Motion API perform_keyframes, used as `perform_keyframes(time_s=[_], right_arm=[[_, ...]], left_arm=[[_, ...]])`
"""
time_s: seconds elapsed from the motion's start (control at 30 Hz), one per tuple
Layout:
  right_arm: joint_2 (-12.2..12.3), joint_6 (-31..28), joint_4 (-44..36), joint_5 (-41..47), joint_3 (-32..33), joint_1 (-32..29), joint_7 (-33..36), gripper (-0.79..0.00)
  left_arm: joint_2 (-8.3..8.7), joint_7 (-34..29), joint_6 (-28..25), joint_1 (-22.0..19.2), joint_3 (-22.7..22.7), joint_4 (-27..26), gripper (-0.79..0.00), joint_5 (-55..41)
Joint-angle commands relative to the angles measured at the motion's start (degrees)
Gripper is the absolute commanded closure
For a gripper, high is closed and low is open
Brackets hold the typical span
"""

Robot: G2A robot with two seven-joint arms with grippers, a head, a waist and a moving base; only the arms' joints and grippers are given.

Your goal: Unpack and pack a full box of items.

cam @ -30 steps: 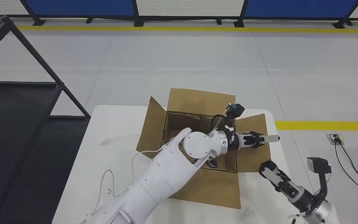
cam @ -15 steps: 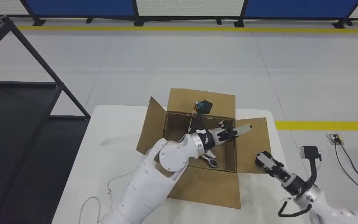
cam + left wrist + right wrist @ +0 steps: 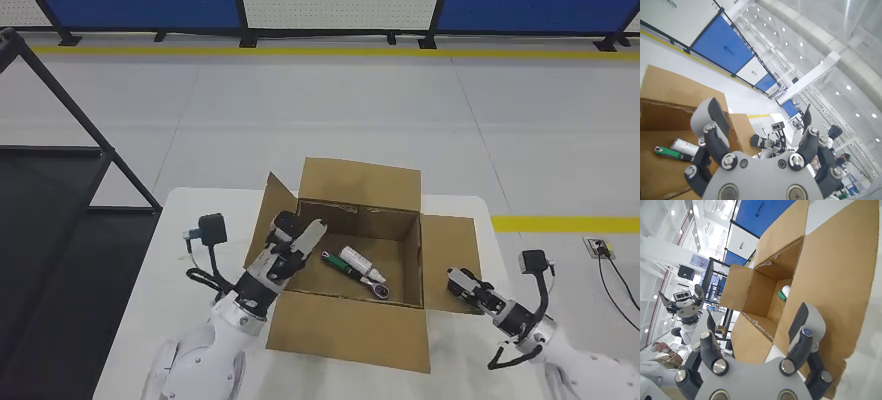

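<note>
Hung empty, fingers spread: left gripper (image 3: 305, 233) over the left wall of the open box (image 3: 360, 186), right gripper (image 3: 459, 279) by its right flap, likely poised to lift out the green-handled ratchet (image 3: 335, 262) and white bottle (image 3: 362, 263) inside.

White tabletop (image 3: 215, 205), rounded at the far corners. Carries one open cardboard box (image 3: 350, 330), set near the far edge and right of the middle. All four flaps folded outward: far flap upright, left flap tilted up, right flap spread low over the surface.
</note>
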Motion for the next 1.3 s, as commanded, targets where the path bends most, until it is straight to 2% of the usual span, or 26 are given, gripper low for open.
perform_keyframes(time_s=[0.0, 0.1, 0.43, 0.57, 0.7, 0.83, 0.93, 1.13, 1.27], right_arm=[[0.1, 0.4, 0.9, -0.3, -0.4, 0.4, 0.6, -0.785], [0.2, 0.6, 2.0, -0.4, -1.1, 0.8, 0.9, -0.785], [0.6, 1.8, 2.3, -1.4, -2.3, 1.0, 0.9, -0.785], [0.7, 1.5, -0.9, -1.5, -2.4, 0.7, -0.6, -0.785], [0.7, 1.3, -7.4, -3.1, -3.9, 0.9, -2.2, -0.785], [0.8, 1.8, -15.2, -12.0, -9.8, 2.6, 1.0, -0.785], [0.6, 4.2, -17.9, -18.9, -16.0, 6.1, 2.0, -0.785], [-0.7, 10.7, -12.9, -30.1, -28.0, 17.4, 1.6, -0.785], [-2.0, 15.0, -8.2, -32.2, -33.6, 23.8, -1.0, -0.785]], left_arm=[[0.05, 5.4, -0.4, 3.1, -1.8, -2.2, -0.785, 0.9], [0.01, 10.4, -2.3, 6.2, -2.3, -3.8, -0.785, -0.5], [0.02, 10.7, -2.6, 6.4, -2.3, -3.8, -0.785, -0.7], [0.02, 10.7, -2.6, 6.4, -2.3, -3.8, -0.785, -0.7], [0.03, 11.0, -2.4, 6.7, -2.5, -4.0, -0.785, -0.9], [0.13, 14.8, -2.3, 9.2, -5.7, -6.3, -0.785, -2.8], [0.23, 17.9, -3.0, 12.5, -9.2, -8.0, -0.785, -5.1], [0.41, 22.5, -6.7, 20.6, -16.7, -10.5, -0.785, -10.6], [0.44, 23.6, -9.5, 25.0, -19.6, -10.9, -0.785, -14.9]])
